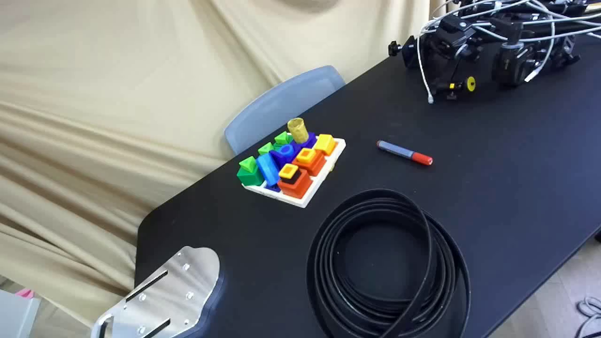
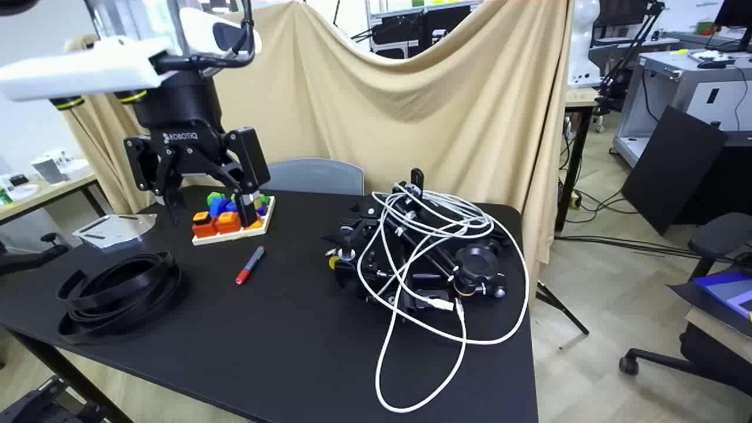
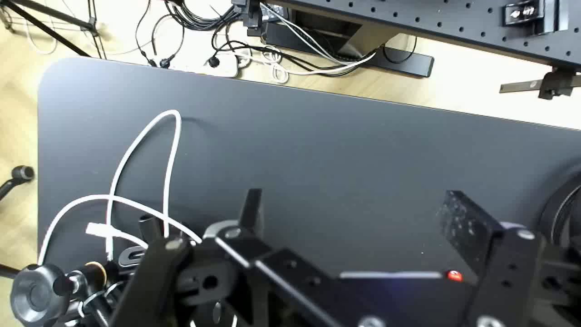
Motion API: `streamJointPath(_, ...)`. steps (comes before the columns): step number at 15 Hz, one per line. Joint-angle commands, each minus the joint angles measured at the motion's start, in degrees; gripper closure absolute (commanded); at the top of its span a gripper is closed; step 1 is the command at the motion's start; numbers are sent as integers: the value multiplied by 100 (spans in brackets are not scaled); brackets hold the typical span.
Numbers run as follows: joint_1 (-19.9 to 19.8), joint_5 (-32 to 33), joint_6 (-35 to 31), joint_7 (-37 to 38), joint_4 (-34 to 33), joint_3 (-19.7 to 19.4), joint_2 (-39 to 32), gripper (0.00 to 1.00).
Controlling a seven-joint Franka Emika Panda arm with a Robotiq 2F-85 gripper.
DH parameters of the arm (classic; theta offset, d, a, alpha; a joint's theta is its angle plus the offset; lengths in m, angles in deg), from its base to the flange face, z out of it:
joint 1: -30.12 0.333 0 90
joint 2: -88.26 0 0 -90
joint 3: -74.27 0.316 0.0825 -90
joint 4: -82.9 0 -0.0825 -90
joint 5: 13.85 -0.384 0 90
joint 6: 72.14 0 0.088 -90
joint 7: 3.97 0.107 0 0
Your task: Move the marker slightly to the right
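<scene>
The work surface is a black table [image 1: 493,197]. Outward from the gripper [image 2: 212,218]: its jaws stand well apart above the surface, with nothing between them. The marker [image 2: 251,265] lies on the table below, partly hidden in the wrist view, where its length appears to run along the closing direction. Without wrist rotation, closing may press on its ends or set it rolling. Next, the coiled black strap [image 1: 324,258] and block tray [image 1: 319,178] may be struck if "right" is read in the wrong frame. Farther off, an overlong sweep could snag the white cable [image 2: 439,304]; the beige cloth [image 2: 423,117] at the back presents no evident hazard
</scene>
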Motion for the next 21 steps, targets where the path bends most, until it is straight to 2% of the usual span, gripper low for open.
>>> streamJointPath(1, -23, -12, 0, -9, -5, 23, -3, 0)
streamJointPath(15, -23, -12, -2, -9, -5, 23, -3, 0)
streamJointPath(18, 229, -77, -256, 83, 33, 248, -528, 0)
streamJointPath(21, 486, -270, -1008, 427, 199, 596, -1071, 0)
